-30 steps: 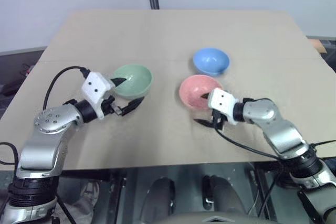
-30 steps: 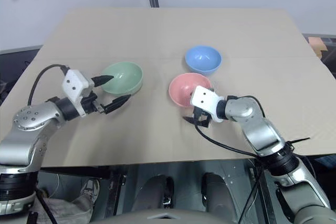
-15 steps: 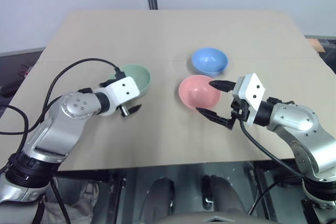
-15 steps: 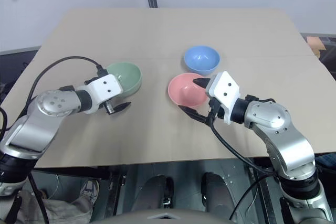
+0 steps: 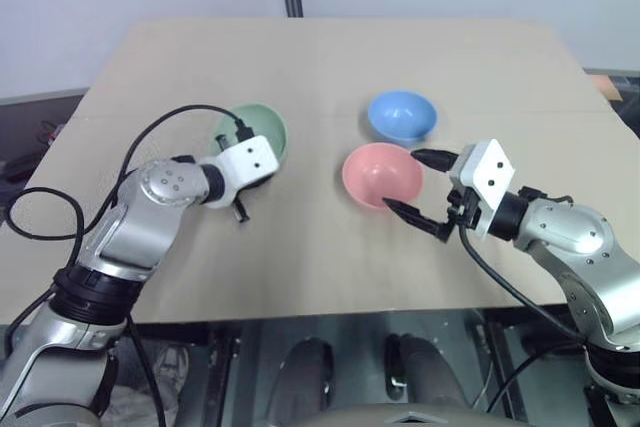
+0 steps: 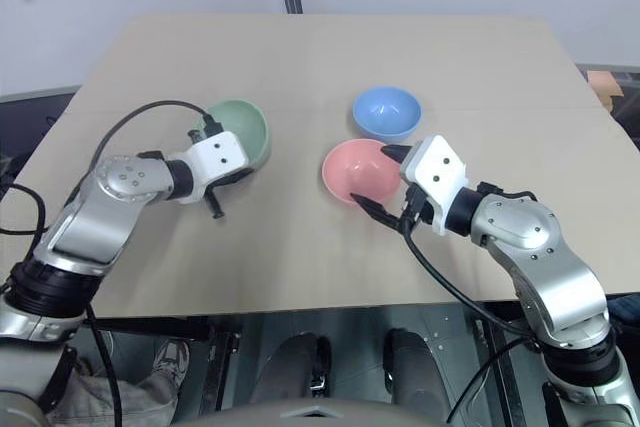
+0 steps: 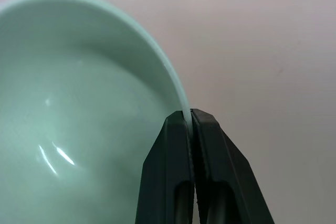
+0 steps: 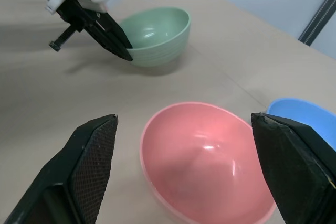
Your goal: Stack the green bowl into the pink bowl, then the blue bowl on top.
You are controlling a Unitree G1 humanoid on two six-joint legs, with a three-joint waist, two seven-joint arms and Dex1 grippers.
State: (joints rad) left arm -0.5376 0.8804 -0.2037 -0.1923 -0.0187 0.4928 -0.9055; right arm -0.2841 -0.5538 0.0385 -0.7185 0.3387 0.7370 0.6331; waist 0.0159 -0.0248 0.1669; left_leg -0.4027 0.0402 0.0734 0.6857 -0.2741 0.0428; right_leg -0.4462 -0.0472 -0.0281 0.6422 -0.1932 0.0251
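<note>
The left gripper (image 7: pixel 189 115) has its two black fingers (image 7: pixel 168 166) pressed together on the rim of the one green bowl (image 5: pixel 262 127), one finger inside the wall and one outside, at the bowl's near edge on the table (image 5: pixel 320 57). The right gripper (image 5: pixel 418 185) stands with its two fingers (image 8: pixel 86 166) spread wide and nothing between them. The one pink bowl (image 5: pixel 380 173) sits just ahead of that gap, its rim close to both tips but clear of them. The one blue bowl (image 5: pixel 401 114) rests just beyond the pink bowl, past the right gripper's upper finger. That makes three bowls in all, each upright and none nested.
</note>
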